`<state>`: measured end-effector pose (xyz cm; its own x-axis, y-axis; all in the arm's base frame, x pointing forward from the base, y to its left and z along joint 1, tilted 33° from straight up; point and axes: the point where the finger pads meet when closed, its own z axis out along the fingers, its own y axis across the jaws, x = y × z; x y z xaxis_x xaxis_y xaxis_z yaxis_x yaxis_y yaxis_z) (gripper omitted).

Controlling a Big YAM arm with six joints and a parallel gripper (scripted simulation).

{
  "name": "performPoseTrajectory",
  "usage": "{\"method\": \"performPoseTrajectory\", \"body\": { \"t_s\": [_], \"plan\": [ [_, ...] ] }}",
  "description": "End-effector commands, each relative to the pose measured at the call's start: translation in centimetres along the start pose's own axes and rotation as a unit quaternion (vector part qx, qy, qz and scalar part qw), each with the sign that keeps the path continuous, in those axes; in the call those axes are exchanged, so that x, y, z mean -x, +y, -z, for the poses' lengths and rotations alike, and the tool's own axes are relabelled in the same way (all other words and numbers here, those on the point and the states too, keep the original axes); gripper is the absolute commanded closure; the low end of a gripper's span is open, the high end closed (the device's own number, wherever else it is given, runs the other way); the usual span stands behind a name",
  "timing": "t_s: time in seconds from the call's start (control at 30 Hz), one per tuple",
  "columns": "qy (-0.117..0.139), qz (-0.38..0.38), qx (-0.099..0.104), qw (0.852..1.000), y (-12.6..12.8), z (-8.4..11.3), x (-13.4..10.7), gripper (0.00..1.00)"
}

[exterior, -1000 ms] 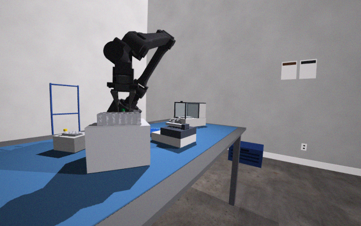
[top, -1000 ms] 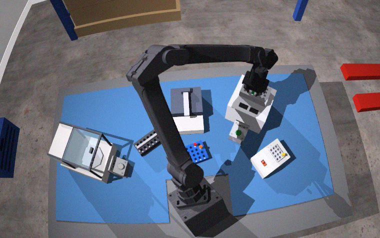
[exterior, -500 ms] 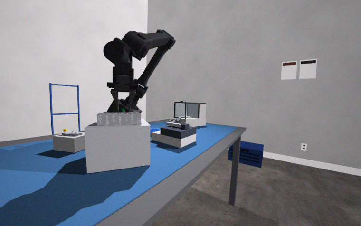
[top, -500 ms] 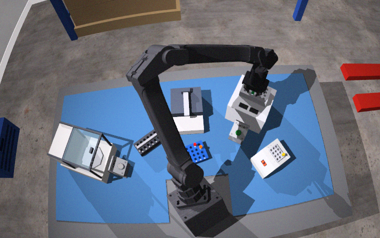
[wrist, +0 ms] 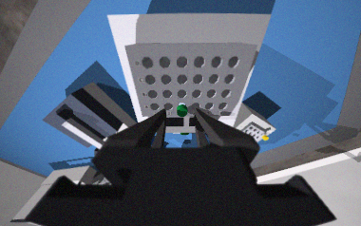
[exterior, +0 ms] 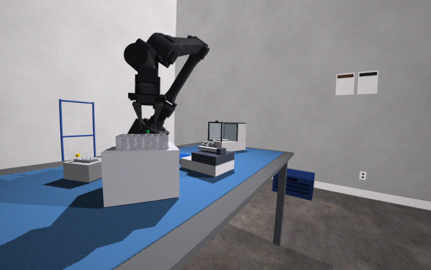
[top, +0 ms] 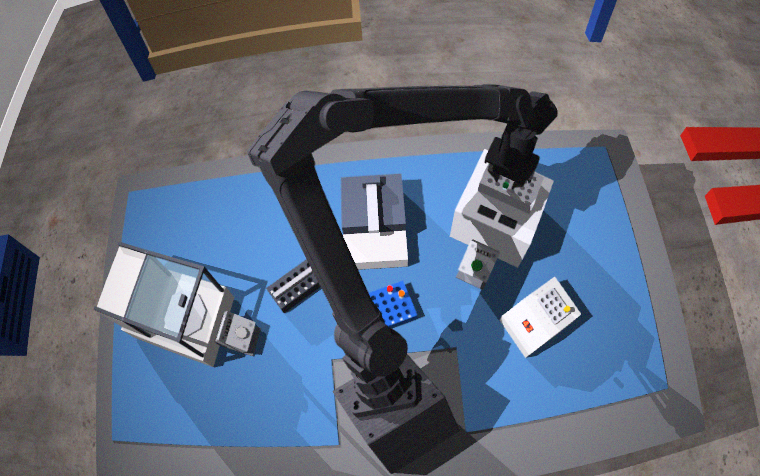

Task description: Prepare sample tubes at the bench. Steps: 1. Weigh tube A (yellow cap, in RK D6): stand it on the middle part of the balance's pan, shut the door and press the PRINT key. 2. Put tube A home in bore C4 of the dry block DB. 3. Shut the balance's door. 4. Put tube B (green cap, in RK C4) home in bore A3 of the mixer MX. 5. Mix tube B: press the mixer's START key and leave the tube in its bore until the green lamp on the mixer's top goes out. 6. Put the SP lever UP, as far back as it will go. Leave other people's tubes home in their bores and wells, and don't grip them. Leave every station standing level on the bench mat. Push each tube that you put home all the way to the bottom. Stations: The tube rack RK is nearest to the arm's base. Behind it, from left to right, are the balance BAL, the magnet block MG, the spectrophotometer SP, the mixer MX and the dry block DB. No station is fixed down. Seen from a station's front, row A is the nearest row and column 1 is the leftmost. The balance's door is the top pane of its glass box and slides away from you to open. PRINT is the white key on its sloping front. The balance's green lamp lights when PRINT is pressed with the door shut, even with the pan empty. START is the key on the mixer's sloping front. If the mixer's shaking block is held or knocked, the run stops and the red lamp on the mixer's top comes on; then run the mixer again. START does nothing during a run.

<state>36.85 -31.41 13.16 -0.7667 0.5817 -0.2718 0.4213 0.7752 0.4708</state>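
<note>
The glass-topped scale (top: 114,280) (exterior: 233,146) stands at left. Toward the right, a green-capped tube (top: 505,184) (exterior: 147,131) (wrist: 181,110) stands in the near row of the far mixer (top: 468,221) (exterior: 139,177) (wrist: 204,28), between the claw's (top: 506,180) (exterior: 147,127) (wrist: 180,111) spread fingers. Nearer, rightmost, the yellow-capped tube (top: 567,308) (exterior: 77,155) (wrist: 265,138) sits in the white block (top: 527,330) (exterior: 79,171) (wrist: 254,121).

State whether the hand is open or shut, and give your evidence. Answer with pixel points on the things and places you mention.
Open: in the wrist view its fingers stand apart, with a gap on each side of the green cap (top: 505,185) (exterior: 147,131) (wrist: 181,110).
</note>
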Motion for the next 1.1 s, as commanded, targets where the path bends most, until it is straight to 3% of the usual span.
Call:
{"method": "performPoseTrajectory", "body": {
  "t_s": [0.0,0.07,0.13,1.07],
  "plan": [
    [-0.024,0.014,-0.007,1.000,0.0,3.0,1.9,0.64],
    [-0.016,0.011,-0.004,1.000,-0.2,2.4,1.7,0.64],
    [0.006,0.006,0.003,1.000,0.1,0.7,0.0,0.64],
    [0.004,0.007,0.002,1.000,0.2,0.8,0.0,0.64]
  ]
}}
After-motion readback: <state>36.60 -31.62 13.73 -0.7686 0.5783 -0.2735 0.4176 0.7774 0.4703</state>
